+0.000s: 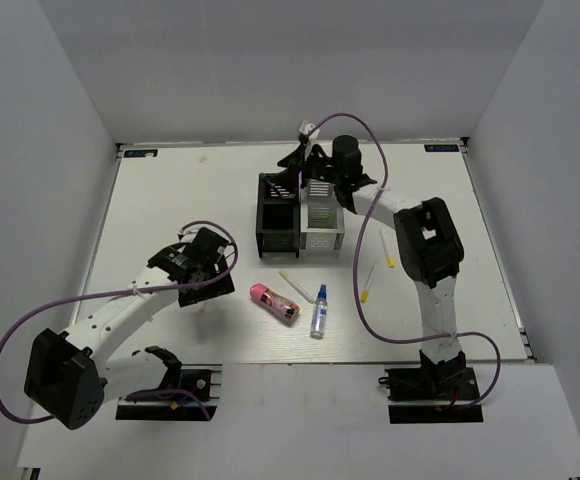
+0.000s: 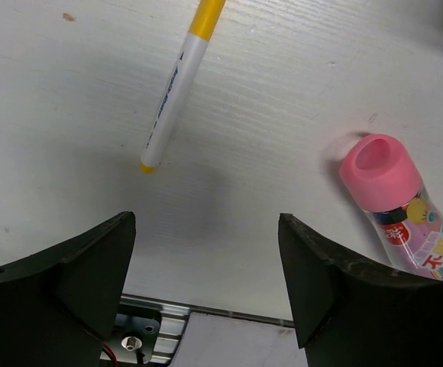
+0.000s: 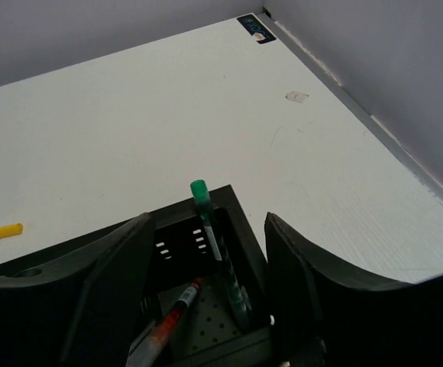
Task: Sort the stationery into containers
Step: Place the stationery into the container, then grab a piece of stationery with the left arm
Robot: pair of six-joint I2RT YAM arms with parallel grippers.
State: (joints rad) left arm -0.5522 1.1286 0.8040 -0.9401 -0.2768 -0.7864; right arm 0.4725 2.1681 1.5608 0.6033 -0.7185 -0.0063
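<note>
The four mesh cups [image 1: 320, 240] stand in a cluster toward the far edge of the counter [image 1: 170, 200], about midway along it. The two black ones are on the left and the two silver ones on the right. In one black cup [image 3: 179, 229] a green pen [image 3: 220, 245] and a red pen [image 3: 169, 323] lean against the walls. The right hand [image 3: 206, 283] hangs over that cup, fingers apart and holding nothing.

Toward the near edge, about mid-width, a pink tube [image 1: 274, 302] lies on its side. A blue-capped bottle [image 1: 319, 312] lies just right of it, and a thin white pen [image 1: 295, 283] lies between these two and the cups. Two more white pens [image 1: 385, 248] lie toward the right edge.

The left hand [image 2: 206, 279] is over bare counter left of the pink tube, fingers apart and empty. A yellow-tipped pen [image 2: 177, 84] lies beyond its fingertips, apart from the tube.
</note>
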